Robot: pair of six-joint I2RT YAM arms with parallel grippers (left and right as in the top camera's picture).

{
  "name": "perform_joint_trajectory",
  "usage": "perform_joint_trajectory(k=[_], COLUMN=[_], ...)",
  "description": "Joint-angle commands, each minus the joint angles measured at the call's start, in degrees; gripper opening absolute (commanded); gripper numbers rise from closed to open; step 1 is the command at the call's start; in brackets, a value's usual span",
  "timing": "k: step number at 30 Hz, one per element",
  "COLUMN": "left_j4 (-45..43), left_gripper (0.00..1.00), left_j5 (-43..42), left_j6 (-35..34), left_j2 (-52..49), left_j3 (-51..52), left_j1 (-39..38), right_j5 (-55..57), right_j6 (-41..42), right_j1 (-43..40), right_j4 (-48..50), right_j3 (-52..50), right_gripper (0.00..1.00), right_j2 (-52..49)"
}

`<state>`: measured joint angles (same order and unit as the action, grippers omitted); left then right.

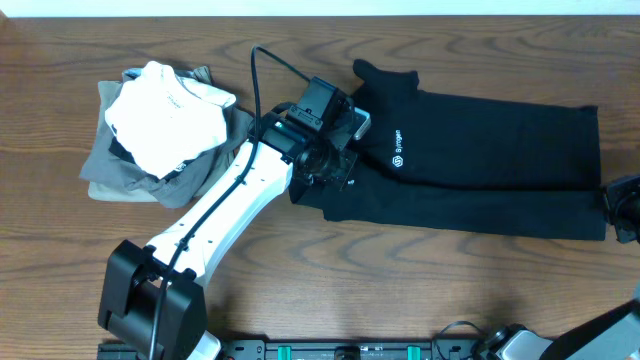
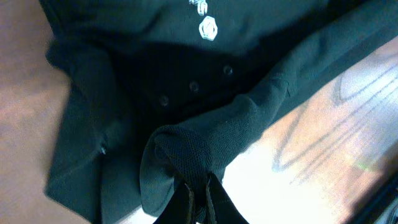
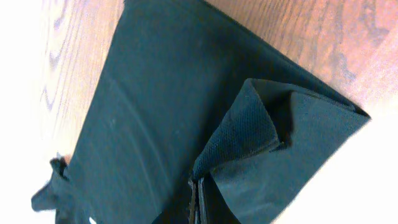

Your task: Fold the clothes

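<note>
The black polo shirt (image 1: pixel 480 160) lies lengthwise across the table, folded into a long strip, with a small white logo (image 1: pixel 397 158) on the chest. My left gripper (image 1: pixel 325 178) is shut on a fold of the shirt at its near left edge; the left wrist view shows its fingers (image 2: pixel 198 194) pinching the black fabric (image 2: pixel 205 143) below the buttons and logo (image 2: pixel 208 28). My right gripper (image 1: pixel 622 208) is at the shirt's far right end, shut on a raised fold of the hem (image 3: pixel 249 134); its fingers (image 3: pixel 196 202) clamp the cloth.
A pile of folded garments sits at the back left: a white one (image 1: pixel 165 115) on top of grey and olive ones (image 1: pixel 115 175). The wooden table (image 1: pixel 400 290) shows bare in front of the shirt. The left arm (image 1: pixel 215 215) crosses the near left area.
</note>
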<state>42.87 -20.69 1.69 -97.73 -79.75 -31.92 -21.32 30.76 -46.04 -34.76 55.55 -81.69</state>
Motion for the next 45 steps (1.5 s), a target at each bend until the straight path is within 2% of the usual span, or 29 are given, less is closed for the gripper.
perform_joint_trajectory(k=[1,5,7,8,10,11,12,13,17,21,24,27,33,38,41,44,45], left_j4=[-1.84,-3.89,-5.03,-5.35,-5.92,-5.95,-5.92,-5.84,-3.82,0.81,5.16,7.15,3.17,-10.10,-15.21,-15.65,-14.95], left_gripper=[0.06,0.06,0.09,0.14,0.36,0.44,0.59,0.65,0.75,0.79,0.79,0.78,0.78,0.79,0.79,0.79,0.79], left_j5=[3.54,5.40,5.40,5.66,7.87,9.79,11.43,12.96,13.49,13.46,13.40,8.94,2.69,-4.20,-4.42,-5.44,-6.40], left_j6=[4.33,6.49,6.47,6.43,6.29,6.08,5.44,4.48,2.54,1.84,-2.64,-4.33,-3.69,-6.16,-7.65,-7.98,-8.00], left_j2=[-1.84,-4.42,-5.90,-6.25,-6.99,-7.10,-7.08,-6.95,-5.55,-3.32,-2.58,-2.69,-6.45,-13.75,-19.02,-23.28,-24.04], left_j3=[-1.07,-1.07,-1.07,-1.07,-1.07,-1.07,-1.07,-1.07,-1.22,-3.45,-8.24,-13.81,-20.94,-21.44,-21.44,-21.44,-21.44], left_j1=[0.24,0.26,0.26,0.26,0.26,0.33,0.42,0.63,1.92,2.82,3.52,4.57,7.61,9.73,10.01,9.99,9.99], right_j5=[-0.59,-0.59,-0.74,-0.76,-0.76,-0.76,-0.79,-1.09,-1.75,-6.45,-7.67,-7.65,-7.56,-6.34,-6.29,-5.88,-5.44], right_j6=[2.45,2.45,2.40,2.40,2.12,0.76,-0.83,-2.64,-6.69,-10.47,-14.25,-18.08,-19.28,-18.32,-17.53,-17.57,-17.59], right_j1=[0.44,0.76,1.16,1.25,1.38,1.38,1.38,1.31,1.36,2.19,4.37,7.56,13.84,16.22,17.16,17.62,17.62], right_j4=[2.64,5.44,6.32,6.51,6.99,6.97,6.93,6.45,2.05,-1.51,-4.61,-8.63,-10.56,-7.82,-7.28,-8.57,-9.46], right_j3=[1.07,1.07,1.07,1.07,1.07,1.07,1.07,1.07,1.07,1.09,2.10,5.55,14.78,19.58,19.56,19.56,19.56], right_gripper=[0.01,0.02,0.12,0.16,0.34,0.40,0.42,0.45,0.46,0.43,0.42,0.44,0.52,0.59,0.59,0.59,0.55], right_j2=[-2.34,-4.31,-5.09,-5.31,-5.64,-5.64,-5.64,-5.64,-5.64,-5.49,-4.94,-4.90,-5.09,-6.34,-6.36,-6.36,-6.36])
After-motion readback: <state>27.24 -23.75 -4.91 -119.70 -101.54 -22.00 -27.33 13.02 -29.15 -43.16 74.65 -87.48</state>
